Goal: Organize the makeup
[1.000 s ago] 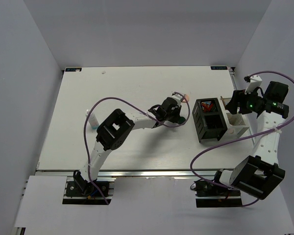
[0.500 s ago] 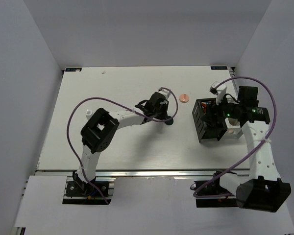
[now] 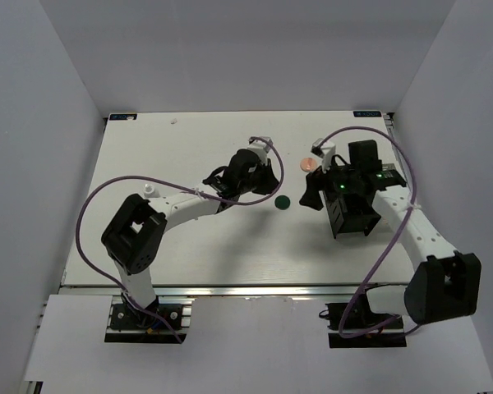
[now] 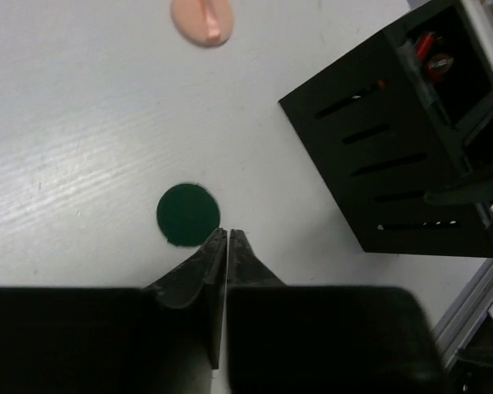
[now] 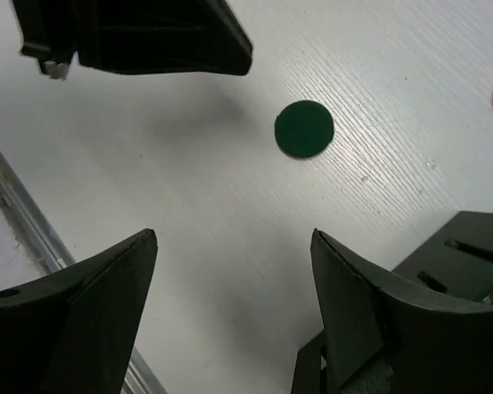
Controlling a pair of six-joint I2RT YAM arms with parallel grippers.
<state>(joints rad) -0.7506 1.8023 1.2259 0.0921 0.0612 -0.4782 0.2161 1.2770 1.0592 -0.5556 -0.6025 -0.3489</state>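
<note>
A dark green disc (image 3: 283, 201) lies flat on the white table, also in the left wrist view (image 4: 187, 215) and the right wrist view (image 5: 304, 129). A peach-pink disc (image 3: 309, 164) lies beyond it (image 4: 201, 18). My left gripper (image 3: 267, 189) is shut and empty, its tips (image 4: 223, 232) just beside the green disc's edge. My right gripper (image 3: 312, 197) is open and empty (image 5: 234, 238), hovering right of the green disc, by the box's left side. Red tubes (image 4: 431, 53) stand inside the box. A small white bottle (image 3: 150, 190) stands at the left.
The black compartment box (image 3: 353, 215) stands on the right half of the table, with slotted walls (image 4: 394, 156) and a corner in the right wrist view (image 5: 464, 246). The left gripper's black body (image 5: 131, 33) is close to my right gripper. The table's near edge rail (image 5: 33, 238) lies at the front.
The left gripper has drawn back leftward from the green disc, leaving both discs on the table. The right arm has swung left from the box's far side to beside the green disc.
</note>
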